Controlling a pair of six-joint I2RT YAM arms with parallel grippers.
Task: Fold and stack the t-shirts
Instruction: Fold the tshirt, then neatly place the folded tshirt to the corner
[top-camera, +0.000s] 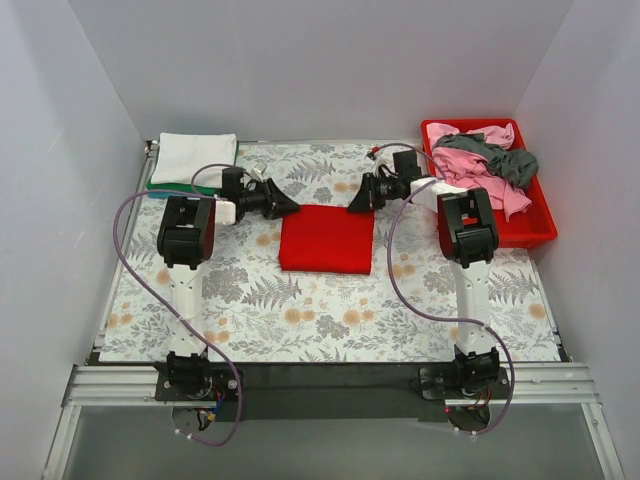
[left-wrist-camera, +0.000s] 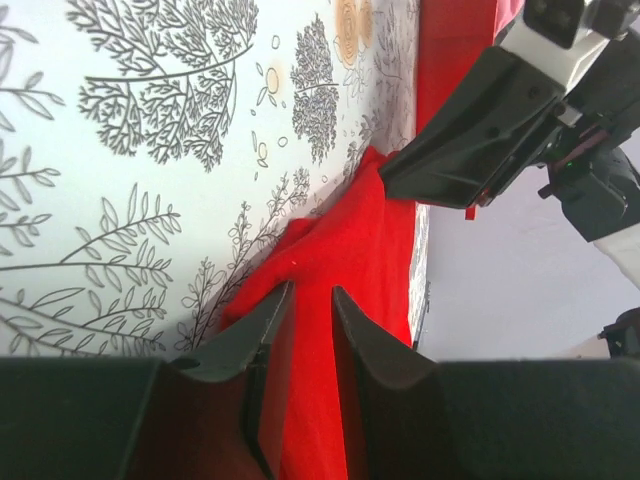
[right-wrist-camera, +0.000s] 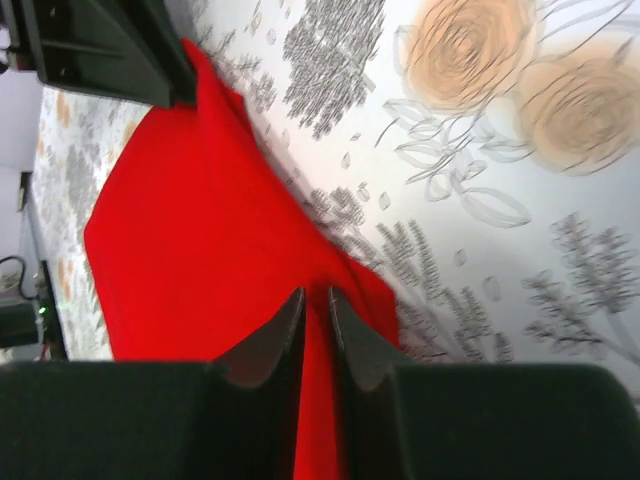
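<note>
On the desk (top-camera: 300, 310), dead centre, the red t-shirt (top-camera: 327, 240) lies folded flat; left end effector (left-wrist-camera: 310, 300) and right end effector (right-wrist-camera: 316, 300) each pinch a far corner. Best to lower both together, edge kept taut, and let it go.

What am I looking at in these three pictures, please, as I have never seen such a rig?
These are two robot arms bolted at a table's near edge. The wide picture comes from a fixed camera above and behind them; the two close-ups come from a camera on each wrist. On the flowered table lies a folded red t-shirt; the left hand and right hand each seem to pinch a far corner. Back left, a folded white t-shirt sits on a green t-shirt; at the right, a red tray holds a crumpled pink t-shirt and a dark grey t-shirt.
</note>
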